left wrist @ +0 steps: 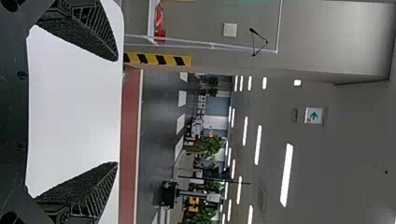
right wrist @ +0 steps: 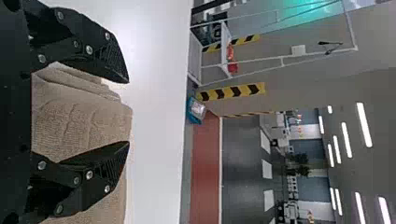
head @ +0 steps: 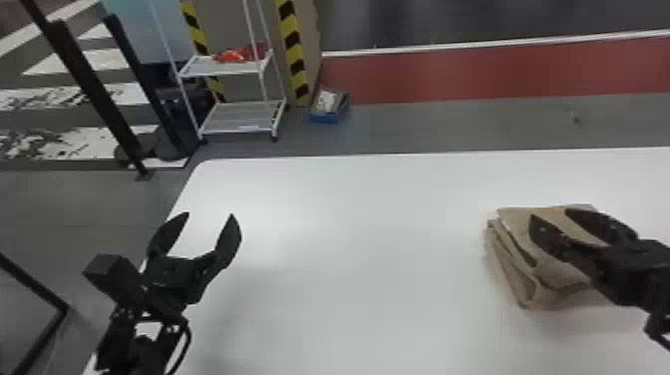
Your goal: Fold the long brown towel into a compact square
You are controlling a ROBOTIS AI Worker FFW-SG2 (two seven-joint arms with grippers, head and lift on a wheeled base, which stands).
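The brown towel [head: 543, 269] lies folded in a layered stack on the right part of the white table, its folded edges facing left. Over it, my right gripper [head: 551, 222] stands open with nothing between its fingertips. In the right wrist view, the towel [right wrist: 84, 121] shows behind the spread fingers of the right gripper [right wrist: 128, 112]. Far to the left of the towel, my left gripper [head: 210, 215] is over the table's left edge, open. From its own wrist, the left gripper [left wrist: 116, 112] has its fingers wide apart with bare tabletop behind them.
The white table [head: 359, 239] extends between the two arms. Beyond its far edge, a white cart [head: 239, 117] and a blue box [head: 329, 105] stand on the floor. Black posts [head: 99, 94] rise at the far left.
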